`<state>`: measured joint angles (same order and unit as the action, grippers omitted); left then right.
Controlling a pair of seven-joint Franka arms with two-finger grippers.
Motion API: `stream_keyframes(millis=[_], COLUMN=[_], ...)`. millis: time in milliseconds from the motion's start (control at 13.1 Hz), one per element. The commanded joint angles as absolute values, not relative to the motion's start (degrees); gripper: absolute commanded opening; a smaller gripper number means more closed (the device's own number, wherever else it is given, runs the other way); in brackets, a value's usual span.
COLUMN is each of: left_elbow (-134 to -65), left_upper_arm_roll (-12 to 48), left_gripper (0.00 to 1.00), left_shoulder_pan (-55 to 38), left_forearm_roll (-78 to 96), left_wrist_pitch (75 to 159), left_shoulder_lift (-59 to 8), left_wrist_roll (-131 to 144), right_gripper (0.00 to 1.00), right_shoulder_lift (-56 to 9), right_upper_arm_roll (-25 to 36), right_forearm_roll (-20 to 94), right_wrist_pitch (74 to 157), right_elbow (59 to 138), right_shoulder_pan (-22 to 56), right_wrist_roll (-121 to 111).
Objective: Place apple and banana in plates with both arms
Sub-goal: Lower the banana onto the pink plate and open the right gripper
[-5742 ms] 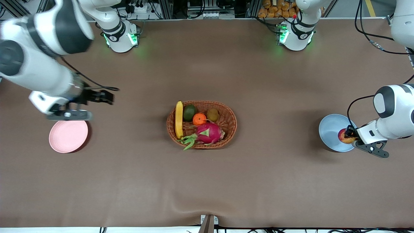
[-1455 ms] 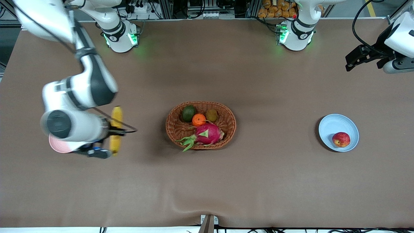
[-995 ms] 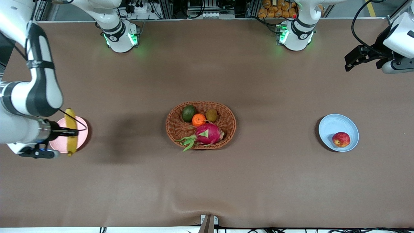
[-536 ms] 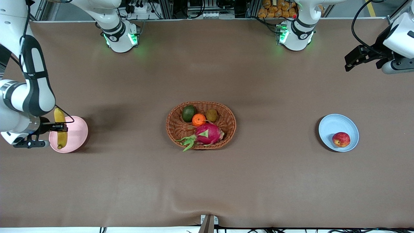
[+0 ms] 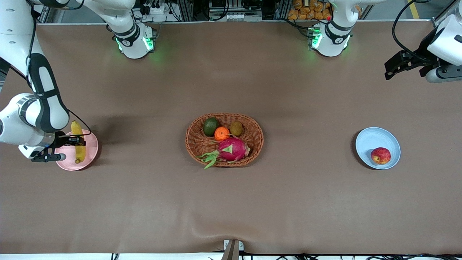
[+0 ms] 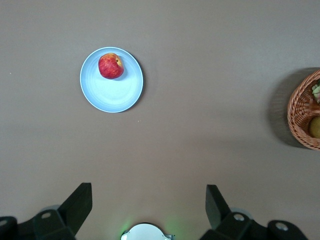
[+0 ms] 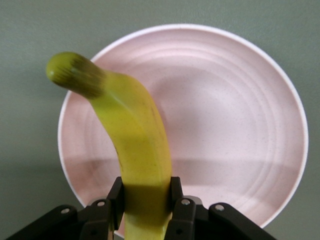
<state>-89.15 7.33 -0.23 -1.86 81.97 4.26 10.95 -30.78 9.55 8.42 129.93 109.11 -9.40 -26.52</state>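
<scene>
A brown bench carries a basket [image 5: 224, 139] of fruit at its middle. The right pincer [image 5: 74, 139], clenched on the banana [image 5: 78, 141], has carried it from beside the basket to over the pink plate [image 5: 90, 153], so only letting go looks left. The apple [image 5: 380, 155] already lies in the blue plate [image 5: 371, 141] toward the left arm's end. The left pincer [image 5: 400, 65], released and empty, has lifted away from that plate and waits over the bench.

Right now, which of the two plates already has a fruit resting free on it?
The pale blue plate, toward the left arm's end: the apple lies there untouched. Over the pink plate, the banana is gripped.
</scene>
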Motion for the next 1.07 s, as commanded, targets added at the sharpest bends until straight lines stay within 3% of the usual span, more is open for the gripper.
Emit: stream_keyframes(millis=[0,77,306,995], left_elbow=[-89.5,-89.5,-89.5,-89.4], left_upper_arm_roll=[7.1,7.1,7.1,7.1], left_gripper=[1.0,1.0,1.0,1.0], left_shoulder_pan=[-0.3,-0.3,-0.2,-0.2], left_forearm_roll=[-1.1,-1.1,-1.1,-1.1], left_wrist_pitch=[81.5,81.4,81.4,81.5], left_shoulder_lift=[4.8,4.8,4.9,4.8], left_wrist_roll=[11.1,11.1,11.1,11.2], right_gripper=[0.72,1.0,1.0,1.0], right_shoulder_lift=[-31.4,-31.6,-31.4,-29.1], right_upper_arm_roll=[9.5,9.5,9.6,9.6], right_forearm_roll=[10.3,10.3,10.3,9.6], right_wrist_pitch=[131.0,130.9,129.6,97.8], right_elbow=[108.3,107.9,106.3,84.3], right_shoulder_pan=[-10.0,-10.0,-9.6,-7.1], right_wrist_roll=[-29.5,-29.4,-29.4,-28.7])
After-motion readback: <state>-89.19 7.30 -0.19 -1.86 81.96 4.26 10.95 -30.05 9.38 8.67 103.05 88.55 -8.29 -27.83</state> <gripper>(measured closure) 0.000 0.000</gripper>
